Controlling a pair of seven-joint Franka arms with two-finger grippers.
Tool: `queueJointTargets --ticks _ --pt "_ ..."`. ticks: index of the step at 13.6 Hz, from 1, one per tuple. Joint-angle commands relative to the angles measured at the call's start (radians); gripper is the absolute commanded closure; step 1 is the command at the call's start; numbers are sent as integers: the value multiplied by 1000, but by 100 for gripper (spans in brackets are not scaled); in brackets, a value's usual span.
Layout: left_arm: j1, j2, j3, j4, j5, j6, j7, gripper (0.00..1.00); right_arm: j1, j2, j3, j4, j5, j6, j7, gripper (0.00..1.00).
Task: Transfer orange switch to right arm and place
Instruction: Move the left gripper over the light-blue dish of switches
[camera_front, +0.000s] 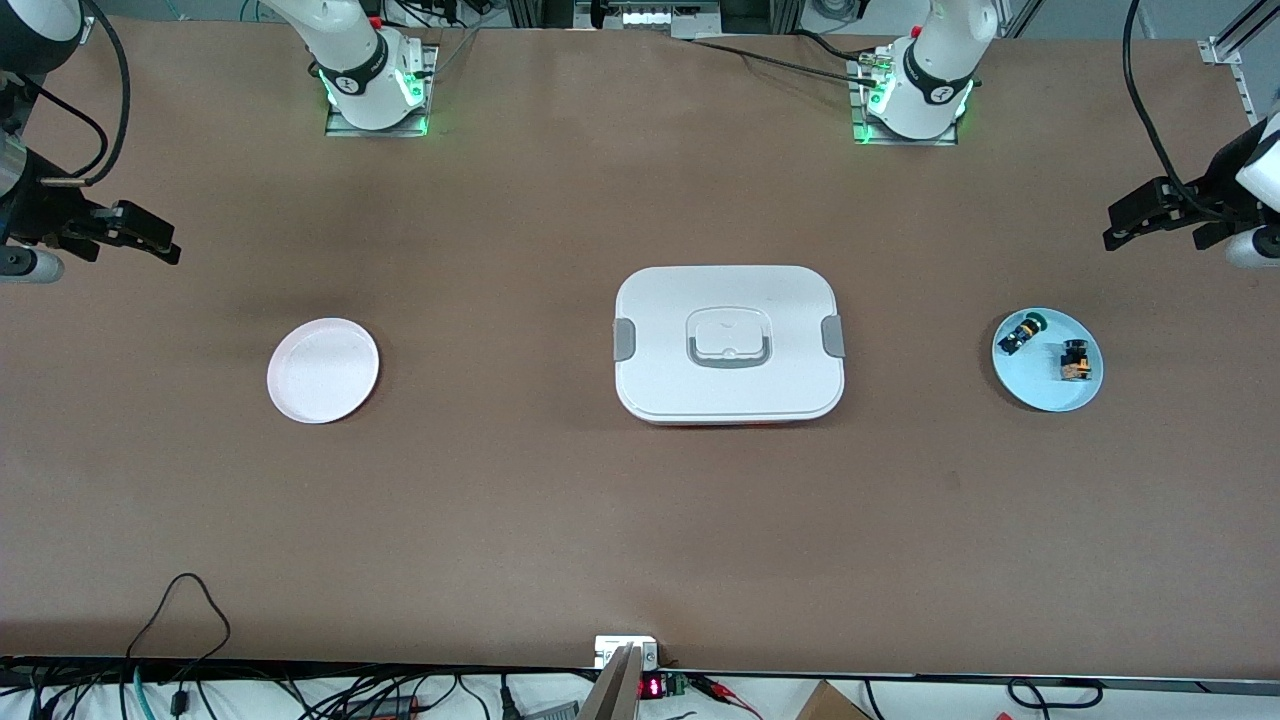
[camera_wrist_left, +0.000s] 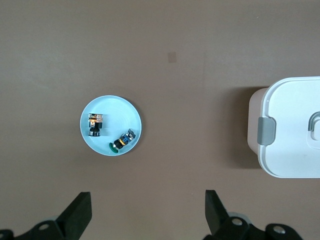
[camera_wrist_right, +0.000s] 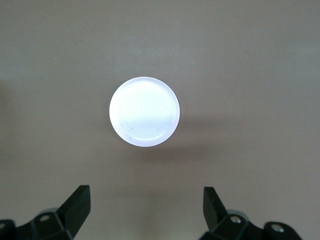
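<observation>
The orange switch (camera_front: 1076, 362) (camera_wrist_left: 95, 124), black with orange sides, lies in a light blue plate (camera_front: 1047, 392) (camera_wrist_left: 110, 111) toward the left arm's end of the table. A black part with a green cap (camera_front: 1020, 333) (camera_wrist_left: 122, 142) lies beside it in the same plate. High over that end of the table my left gripper (camera_front: 1116, 226) (camera_wrist_left: 147, 200) is open and holds nothing. Over the right arm's end my right gripper (camera_front: 160, 236) (camera_wrist_right: 146, 195) is also open and empty, above the table near a white plate (camera_front: 323, 370) (camera_wrist_right: 144, 111).
A white lidded box (camera_front: 729, 343) (camera_wrist_left: 292, 127) with grey side clips and a handle stands in the middle of the table between the two plates. Cables and small electronics (camera_front: 640, 680) run along the table's edge nearest the front camera.
</observation>
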Motion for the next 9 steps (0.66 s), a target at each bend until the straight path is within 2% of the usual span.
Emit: queueJointTargets --ticks 1,9 --pt "-4 0 8 10 -17 -4 -13 0 17 8 -3 37 11 -26 -5 0" --pt "-4 18 8 -3 -14 2 2 0 18 20 -1 71 10 -67 -11 0"
